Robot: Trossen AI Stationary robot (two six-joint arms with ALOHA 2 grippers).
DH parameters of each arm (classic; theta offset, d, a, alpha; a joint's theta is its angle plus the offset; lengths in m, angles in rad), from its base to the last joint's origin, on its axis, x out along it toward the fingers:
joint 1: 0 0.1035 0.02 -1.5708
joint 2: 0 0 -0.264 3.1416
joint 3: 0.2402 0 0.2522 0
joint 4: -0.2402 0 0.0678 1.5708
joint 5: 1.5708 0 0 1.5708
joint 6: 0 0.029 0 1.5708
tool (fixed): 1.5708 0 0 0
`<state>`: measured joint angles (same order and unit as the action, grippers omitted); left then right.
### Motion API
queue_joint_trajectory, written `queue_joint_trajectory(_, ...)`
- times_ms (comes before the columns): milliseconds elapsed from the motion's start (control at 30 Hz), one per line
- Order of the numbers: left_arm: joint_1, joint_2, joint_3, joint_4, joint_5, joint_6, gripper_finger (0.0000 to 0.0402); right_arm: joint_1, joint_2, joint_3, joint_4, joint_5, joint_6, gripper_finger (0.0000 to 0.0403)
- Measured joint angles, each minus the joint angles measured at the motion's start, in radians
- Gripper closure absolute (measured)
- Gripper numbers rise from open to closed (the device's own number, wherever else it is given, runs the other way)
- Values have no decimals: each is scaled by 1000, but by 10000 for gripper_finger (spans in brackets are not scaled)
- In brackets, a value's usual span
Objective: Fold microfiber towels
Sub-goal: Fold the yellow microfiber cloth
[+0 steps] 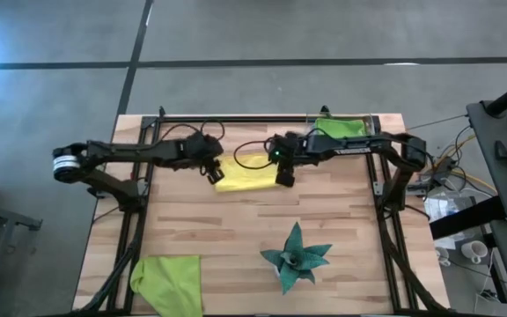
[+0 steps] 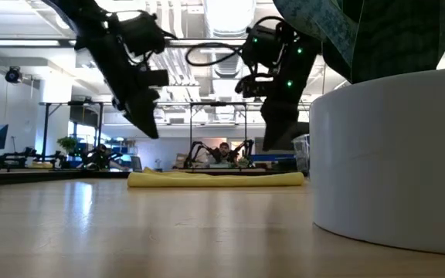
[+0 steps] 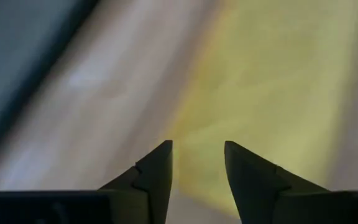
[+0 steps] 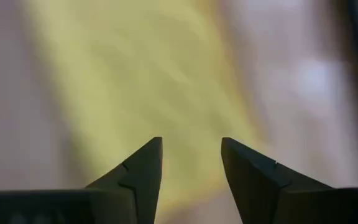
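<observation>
left gripper (image 3: 197,163) parted and empty above yellow towel (image 1: 246,173), right gripper (image 4: 191,159) likewise parted, holding nothing

Grey concrete floor (image 1: 324,31) crossed by dark seams; bright ceiling lights (image 2: 226,11) over an open workshop with benches (image 2: 22,164) and a seated person (image 2: 223,151).

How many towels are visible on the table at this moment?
3. A yellow towel lies folded mid-table under the two grippers; a green towel lies at the far edge, right side; another green towel lies at the near left corner. Others may be hidden or out of view.
</observation>
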<state>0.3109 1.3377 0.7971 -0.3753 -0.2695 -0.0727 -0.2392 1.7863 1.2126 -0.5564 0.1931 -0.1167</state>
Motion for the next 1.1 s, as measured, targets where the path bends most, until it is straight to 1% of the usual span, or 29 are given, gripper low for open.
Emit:
queue_joint_trajectory(33, -3, -1, -33, 72, 63, 1, 270, 8, 1, -17, 41, -59, 11, 240)
queue_joint_trajectory(100, -16, 15, -113, 221, 137, -12, 270, 31, 15, -59, 134, -110, 36, 243)
queue_joint_trajectory(167, -30, 50, -177, 335, 147, -23, 270, 53, 35, -99, 191, -115, 51, 245)
queue_joint_trajectory(233, -35, 86, -217, 356, 151, -18, 269, 71, 55, -125, 186, -118, 63, 246)
queue_joint_trajectory(267, -40, 103, -227, 356, 168, -3, 269, 77, 60, -132, 168, -118, 63, 245)
queue_joint_trajectory(300, -49, 118, -232, 358, 212, 13, 269, 82, 61, -136, 135, -118, 56, 244)
queue_joint_trajectory(333, -63, 127, -234, 359, 278, 27, 269, 83, 60, -136, 95, -116, 40, 243)
queue_joint_trajectory(400, -98, 141, -230, 369, 429, 48, 269, 79, 59, -126, 11, -81, -11, 241)
queue_joint_trajectory(433, -121, 147, -217, 373, 469, 55, 269, 73, 58, -114, -20, -19, -47, 240)
queue_joint_trajectory(467, -141, 148, -204, 374, 475, 64, 269, 65, 56, -103, -43, 63, -82, 239)
queue_joint_trajectory(533, -173, 138, -175, 369, 458, 108, 269, 46, 54, -68, -46, 221, -146, 239)
queue_joint_trajectory(567, -185, 132, -158, 360, 427, 137, 269, 37, 48, -48, -40, 264, -169, 239)
queue_joint_trajectory(600, -191, 122, -140, 344, 385, 166, 269, 30, 41, -29, -42, 279, -181, 239)
queue_joint_trajectory(633, -193, 107, -126, 322, 332, 188, 269, 25, 36, -10, -43, 272, -186, 239)
queue_joint_trajectory(667, -192, 92, -115, 309, 281, 205, 269, 22, 31, 6, -36, 239, -182, 239)
queue_joint_trajectory(767, -177, 57, -102, 320, 171, 243, 269, 24, 31, 26, -32, 62, -141, 239)
queue_joint_trajectory(800, -169, 50, -102, 316, 157, 259, 269, 25, 31, 23, -11, 3, -126, 239)
queue_joint_trajectory(867, -150, 50, -105, 336, 155, 282, 269, 29, 32, 1, 87, -76, -89, 239)
queue_joint_trajectory(967, -131, 84, -131, 374, 154, 312, 269, 36, 51, -39, 210, -97, -44, 239)
queue_joint_trajectory(1100, -128, 164, -152, 388, 156, 316, 269, 40, 95, -65, 229, -116, -59, 239)
